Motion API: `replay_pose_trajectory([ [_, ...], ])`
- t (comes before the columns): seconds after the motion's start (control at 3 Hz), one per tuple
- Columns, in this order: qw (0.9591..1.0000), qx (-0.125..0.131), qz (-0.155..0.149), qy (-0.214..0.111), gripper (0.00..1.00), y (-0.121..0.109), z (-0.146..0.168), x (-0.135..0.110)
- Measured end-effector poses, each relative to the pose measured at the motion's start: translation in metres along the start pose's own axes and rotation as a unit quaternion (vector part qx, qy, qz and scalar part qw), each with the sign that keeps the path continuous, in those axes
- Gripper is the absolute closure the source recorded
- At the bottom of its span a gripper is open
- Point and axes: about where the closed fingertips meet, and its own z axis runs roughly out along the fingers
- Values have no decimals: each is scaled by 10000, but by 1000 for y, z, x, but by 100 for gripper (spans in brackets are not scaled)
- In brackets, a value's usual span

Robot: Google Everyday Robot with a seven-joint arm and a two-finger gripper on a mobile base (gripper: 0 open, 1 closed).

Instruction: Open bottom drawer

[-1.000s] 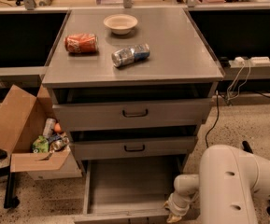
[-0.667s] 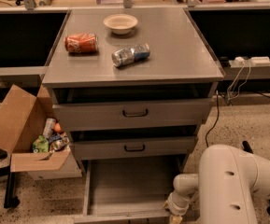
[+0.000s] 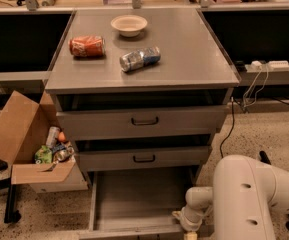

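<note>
The bottom drawer [image 3: 139, 194] of the grey cabinet stands pulled far out toward me, and its plain grey inside shows. Its front panel [image 3: 129, 232] lies along the lower edge of the view, and its handle is out of view. My white arm [image 3: 249, 199] comes in from the lower right. My gripper [image 3: 189, 235] hangs at the right end of the drawer's front, mostly in view, with one fingertip reaching the bottom edge of the view.
The medium drawer [image 3: 144, 158] and the tall drawer [image 3: 144, 120] above are each slightly ajar. On the cabinet top lie a red can [image 3: 86, 46], a crushed silver-blue can [image 3: 140, 59] and a bowl [image 3: 129, 25]. An open cardboard box [image 3: 19, 134] of trash stands left. Cables [image 3: 249, 91] hang right.
</note>
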Motion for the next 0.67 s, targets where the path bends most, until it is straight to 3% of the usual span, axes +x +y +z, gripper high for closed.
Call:
replay_pose_trajectory([
  [0.67, 9975, 382, -525, -272, 0, 5, -72, -8],
])
